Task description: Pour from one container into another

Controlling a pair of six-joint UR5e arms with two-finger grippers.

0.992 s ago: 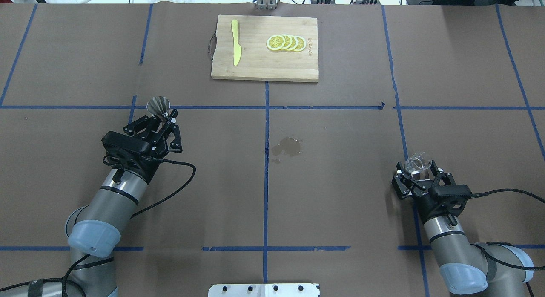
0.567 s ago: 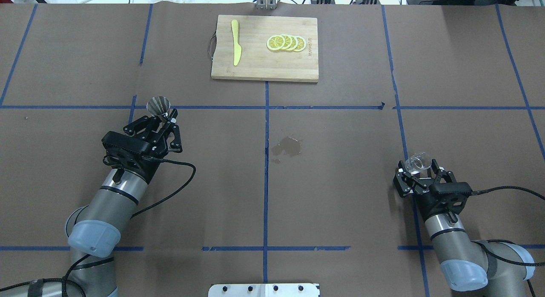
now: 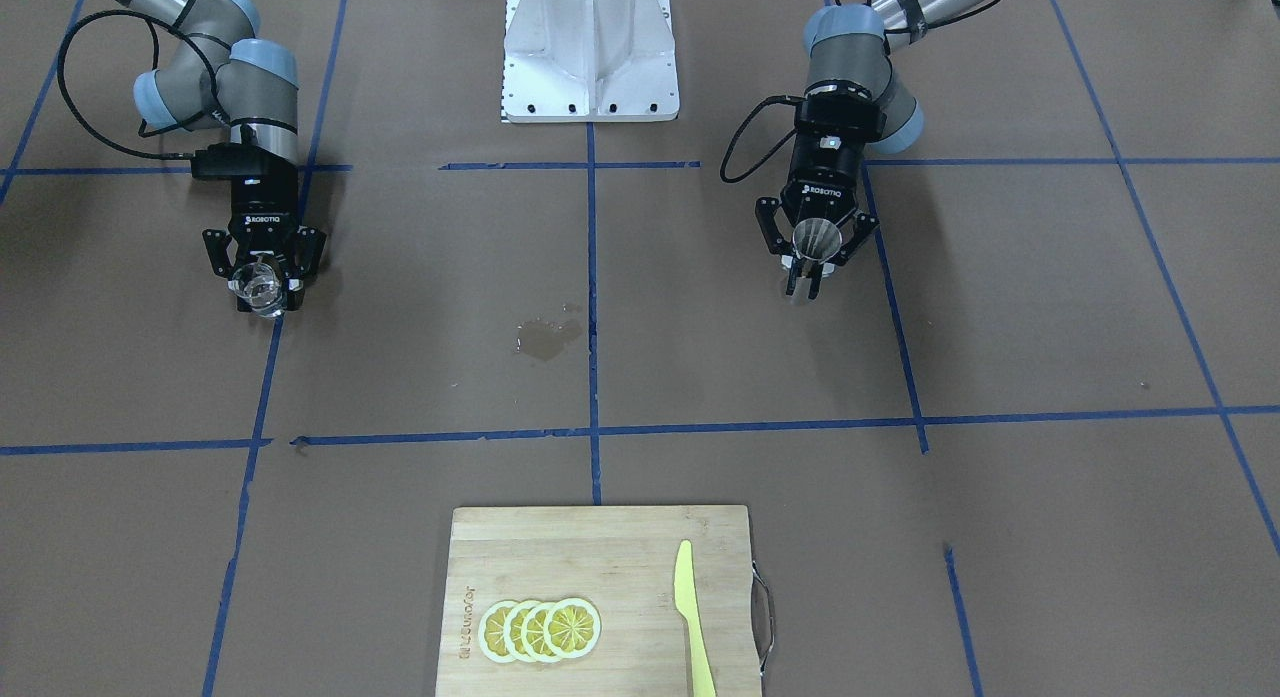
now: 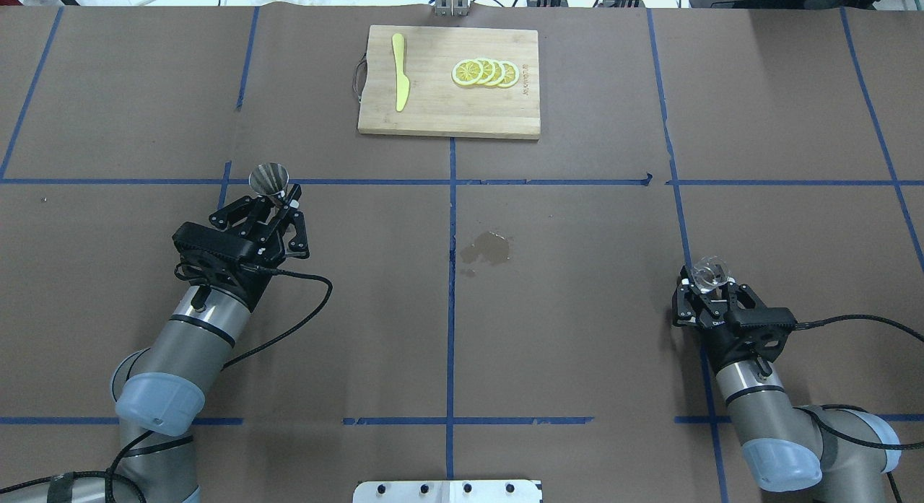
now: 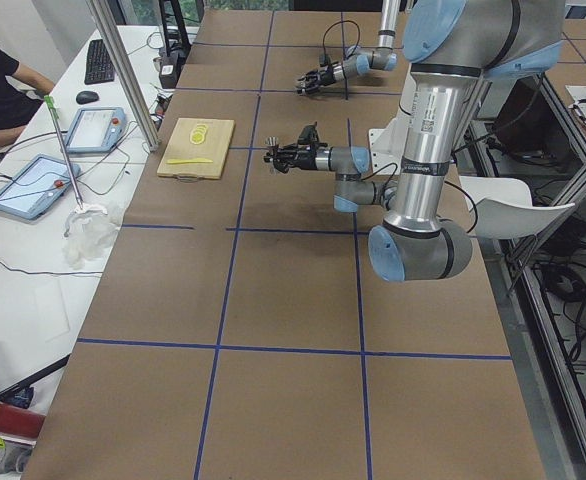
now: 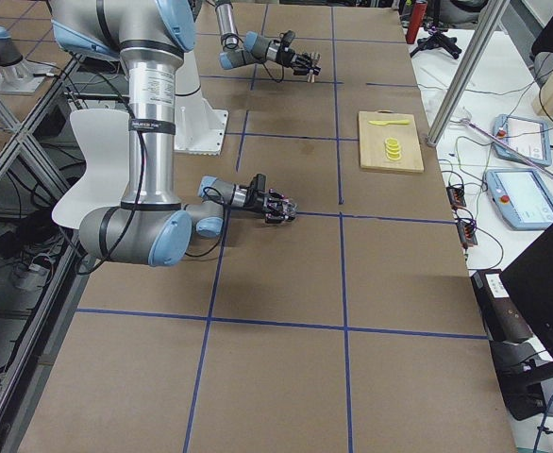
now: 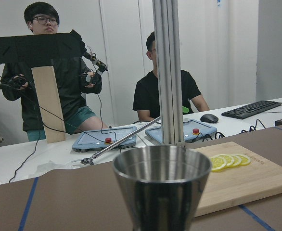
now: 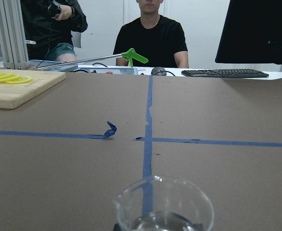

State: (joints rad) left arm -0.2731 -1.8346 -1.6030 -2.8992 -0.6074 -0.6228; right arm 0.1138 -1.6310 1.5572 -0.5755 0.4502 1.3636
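Observation:
My left gripper [image 4: 279, 197] is shut on the narrow waist of the grey steel jigger [image 4: 268, 177], which it holds upright left of the table's middle. The jigger's open top cone fills the left wrist view [image 7: 162, 185], and the same jigger [image 3: 815, 239] shows in the front view inside the left gripper [image 3: 808, 269]. At the right side, my right gripper [image 4: 711, 282] is closing on the small clear glass cup [image 4: 709, 272], which stands upright on the table. The cup's rim [image 8: 162, 202] sits low in the right wrist view. In the front view the cup [image 3: 257, 287] shows at the left.
A wooden cutting board [image 4: 433, 113] lies at the far middle with a yellow knife [image 4: 399, 81] and lemon slices [image 4: 485, 73] on it. A wet stain [image 4: 488, 248] marks the brown paper between the arms. Blue tape lines cross the table. Operators sit beyond the far edge.
The right gripper has shifted slightly and gone from wide open to partly closed around the glass cup. The left arm and jigger have not moved.

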